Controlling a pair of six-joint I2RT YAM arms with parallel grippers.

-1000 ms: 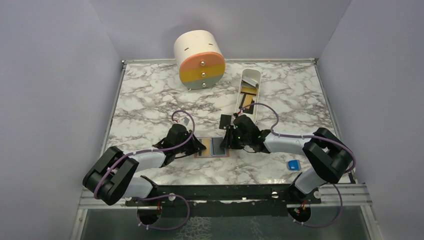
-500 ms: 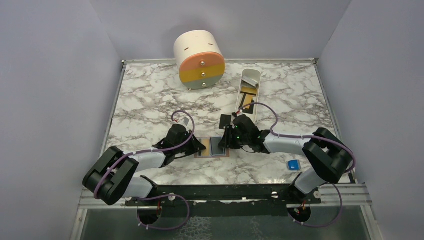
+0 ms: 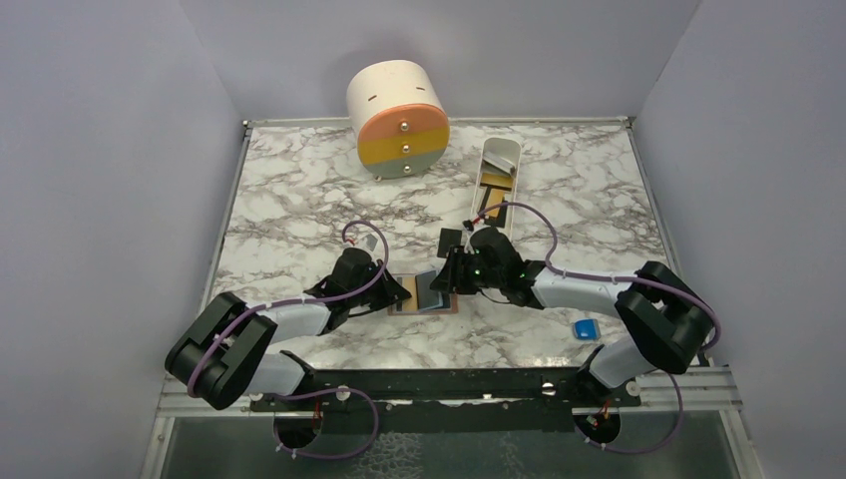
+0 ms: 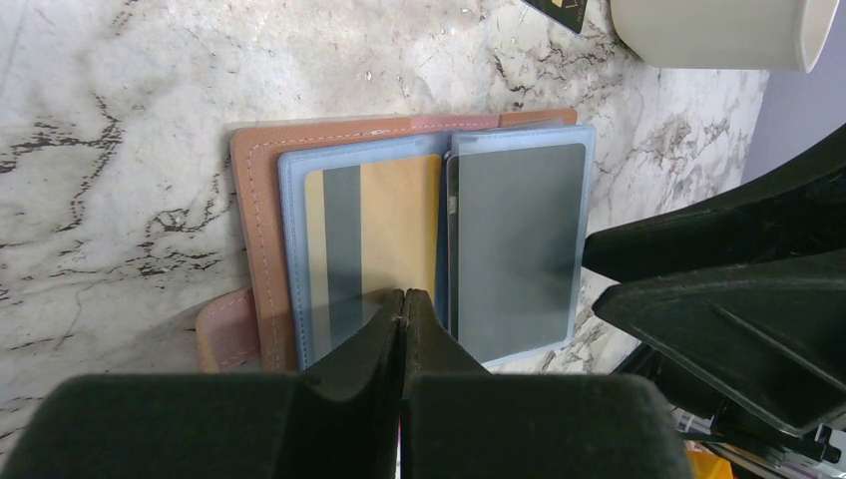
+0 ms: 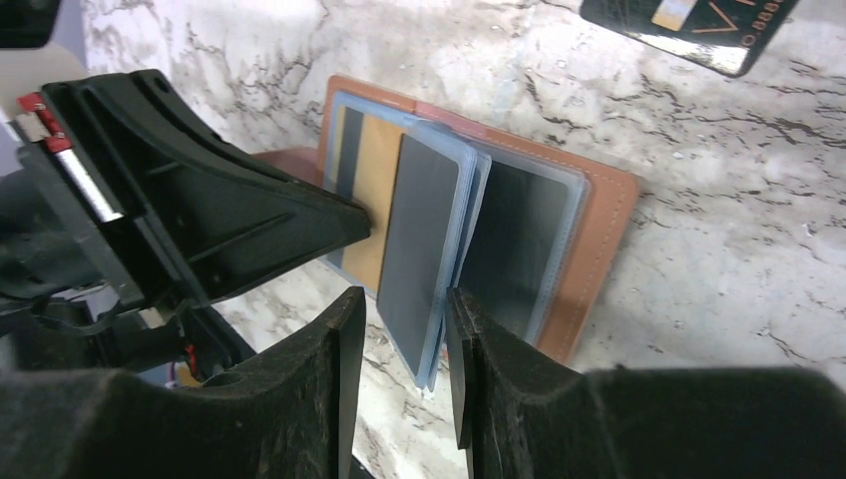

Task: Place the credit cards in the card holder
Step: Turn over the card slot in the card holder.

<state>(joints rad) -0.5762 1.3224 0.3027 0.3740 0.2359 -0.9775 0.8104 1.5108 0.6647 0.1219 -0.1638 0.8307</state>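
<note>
Right claw (image 5: 402,304) raised one card holder (image 5: 599,230) sleeve (image 5: 424,230).

My left arm (image 3: 284,319) reaches in from its base at the near left, with the forearm low over the counter (image 3: 299,190) and angled toward the middle. My left gripper (image 4: 402,299) is closed tight. Its two fingers press flat together with no gap, and the tips point down and forward. My right arm (image 3: 584,289) comes from the near right, elbow bent out by the edge and forearm stretched leftward, so both wrists nearly meet. My right gripper (image 5: 402,304) is partly parted. Its fingers straddle a raised leaf of the card holder (image 5: 599,230) without visibly squeezing it.
</note>
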